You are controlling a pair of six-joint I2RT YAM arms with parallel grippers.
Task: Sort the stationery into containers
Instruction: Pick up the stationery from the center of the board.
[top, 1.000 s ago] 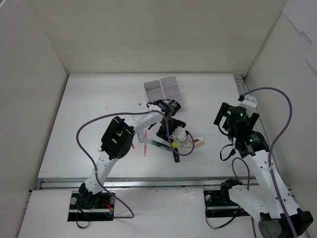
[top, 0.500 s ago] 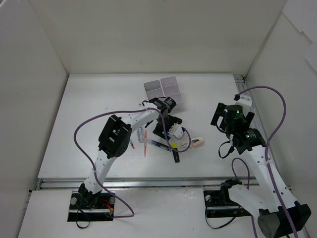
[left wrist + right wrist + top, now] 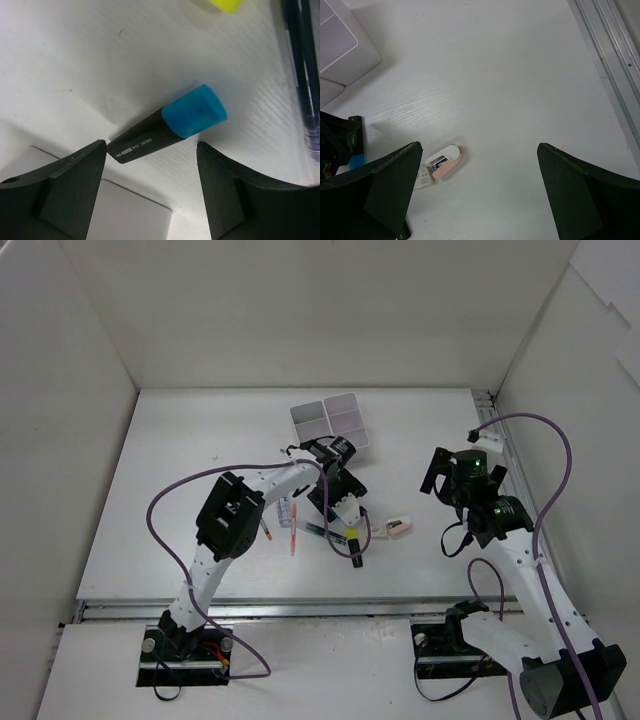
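My left gripper (image 3: pixel 338 502) is open and low over the pile of stationery. In the left wrist view a black highlighter with a blue cap (image 3: pixel 170 127) lies on the table just ahead of the open gripper (image 3: pixel 150 165), touching neither finger. A pink and white eraser (image 3: pixel 398 529) lies to the right of the pile; it also shows in the right wrist view (image 3: pixel 442 162). My right gripper (image 3: pixel 447 480) is open and empty, high above the table right of the eraser. The white organiser (image 3: pixel 330 422) stands behind the pile.
A yellow-capped highlighter (image 3: pixel 355 536), a dark pen (image 3: pixel 320 530), red pens (image 3: pixel 293 538) and a small bottle (image 3: pixel 285 510) lie by the left gripper. A pale flat rounded-corner shape (image 3: pixel 100 210) sits under the left fingers. A metal rail (image 3: pixel 610 65) runs along the right edge.
The left gripper has drawn back slightly, away from the eraser. The right gripper has shifted left towards the middle. The eraser has not moved.
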